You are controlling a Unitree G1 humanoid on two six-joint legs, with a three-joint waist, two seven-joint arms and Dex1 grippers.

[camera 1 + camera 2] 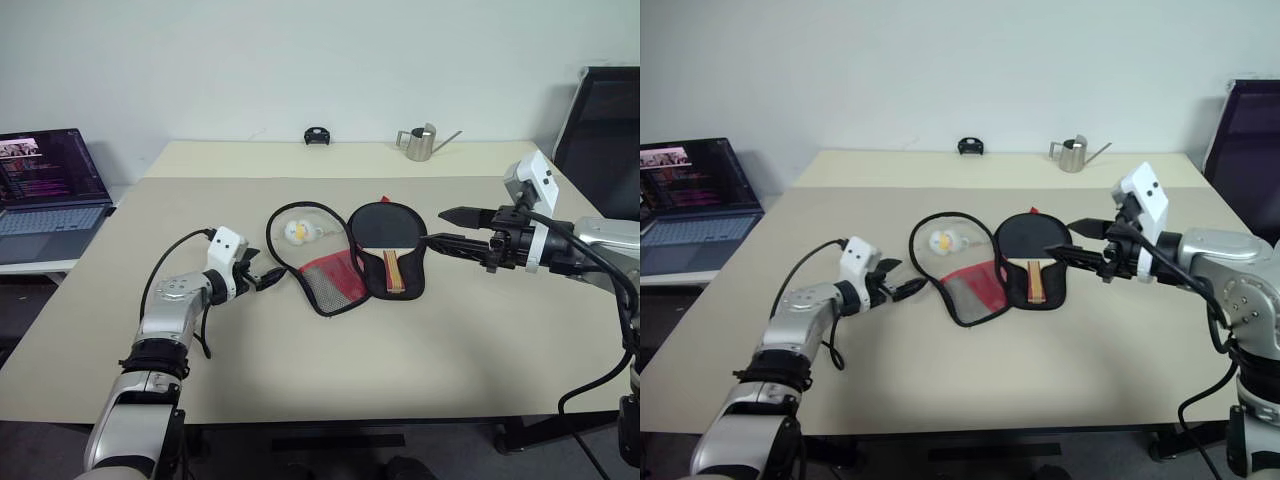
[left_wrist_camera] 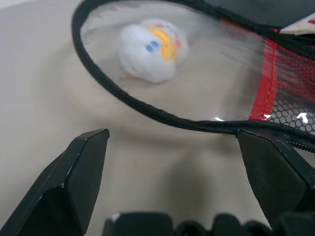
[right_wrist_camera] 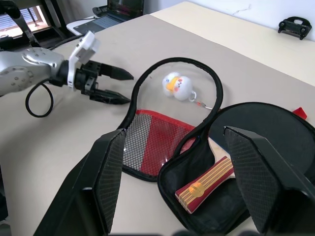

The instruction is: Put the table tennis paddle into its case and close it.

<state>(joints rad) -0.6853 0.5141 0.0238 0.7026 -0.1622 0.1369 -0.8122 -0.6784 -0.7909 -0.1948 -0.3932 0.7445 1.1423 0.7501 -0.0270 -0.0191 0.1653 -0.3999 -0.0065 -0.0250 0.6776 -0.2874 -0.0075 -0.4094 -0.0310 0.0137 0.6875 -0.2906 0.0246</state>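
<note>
beige table [image 1: 300, 380], case [image 1: 330, 285] lying unzipped with table tennis paddle [image 1: 385, 235] inside its right half. left gripper [image 1: 268, 277] spread wide beside case rim, right gripper [image 1: 440, 228] spread, empty, over paddle's edge.

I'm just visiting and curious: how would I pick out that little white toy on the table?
Start at the beige table and find the open case lying at its middle. Its left half is a clear flap ringed by a black zipper, and the small white duck charm sits within that ring. It is the only round, white thing there, with a yellow beak, beside the black table tennis paddle.
</note>
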